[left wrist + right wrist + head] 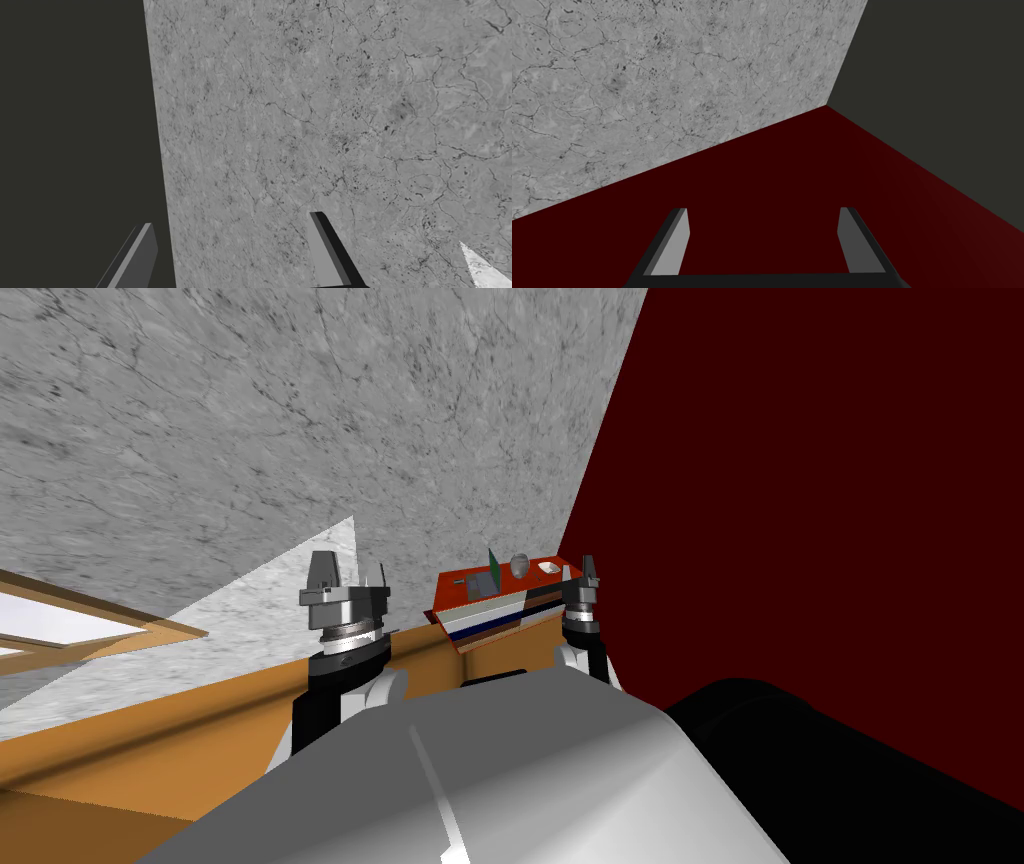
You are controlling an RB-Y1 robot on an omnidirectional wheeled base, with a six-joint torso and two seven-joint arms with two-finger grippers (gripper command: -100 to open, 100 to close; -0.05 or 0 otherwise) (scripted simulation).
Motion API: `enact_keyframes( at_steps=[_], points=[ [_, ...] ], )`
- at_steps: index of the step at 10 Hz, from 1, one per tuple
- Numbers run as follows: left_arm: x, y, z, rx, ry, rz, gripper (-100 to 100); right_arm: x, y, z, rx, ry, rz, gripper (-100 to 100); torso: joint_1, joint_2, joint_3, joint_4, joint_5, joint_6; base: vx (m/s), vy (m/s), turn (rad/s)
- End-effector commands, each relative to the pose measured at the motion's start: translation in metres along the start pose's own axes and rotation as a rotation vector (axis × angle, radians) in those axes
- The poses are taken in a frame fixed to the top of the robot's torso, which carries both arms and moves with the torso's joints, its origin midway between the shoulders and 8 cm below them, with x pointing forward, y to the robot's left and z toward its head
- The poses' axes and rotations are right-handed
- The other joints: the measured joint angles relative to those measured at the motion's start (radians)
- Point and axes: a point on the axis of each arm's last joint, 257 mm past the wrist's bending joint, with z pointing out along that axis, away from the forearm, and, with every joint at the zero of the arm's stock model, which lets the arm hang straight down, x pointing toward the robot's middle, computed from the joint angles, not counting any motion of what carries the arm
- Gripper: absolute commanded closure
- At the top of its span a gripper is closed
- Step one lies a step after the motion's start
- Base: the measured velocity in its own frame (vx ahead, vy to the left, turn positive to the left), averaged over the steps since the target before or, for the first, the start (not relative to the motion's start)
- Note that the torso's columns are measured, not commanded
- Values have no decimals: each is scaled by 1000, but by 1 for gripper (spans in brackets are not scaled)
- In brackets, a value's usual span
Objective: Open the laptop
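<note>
Both arms raised, left pincer (pixel 350 573) and right pincer (pixel 583 573) each spread wide, nothing between the fingers. Laptop is probably the flat grey slab (pixel 483 585) on the red worktop (pixel 445 588), well beyond and between the pincers, nearer the right one; lid too small to read. Step is approach: get closer first, lower right pincer to the lid's front edge, lift slowly

Free room ahead to grey wall (pixel 250 408); dark red wall (pixel 800 488) seemingly near right tool (pixel 764 215)
</note>
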Motion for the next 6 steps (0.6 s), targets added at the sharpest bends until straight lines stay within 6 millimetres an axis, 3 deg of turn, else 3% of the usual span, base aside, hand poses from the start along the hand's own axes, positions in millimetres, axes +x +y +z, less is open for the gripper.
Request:
enact_keyframes(
  at_steps=[1, 6],
  points=[
    [0, 0, 0, 0, 0, 0, 0, 0, 0, 0, 0, 0, 0, 0, 0, 41, -82, 41, 0, 0, 0, 0, 0],
    [0, 0, 0, 0, 0, 0, 0, 0, 0, 0, 0, 0, 0, 0, 0, 396, -792, 396, 0, 0, 0, 0, 0]
  ],
)
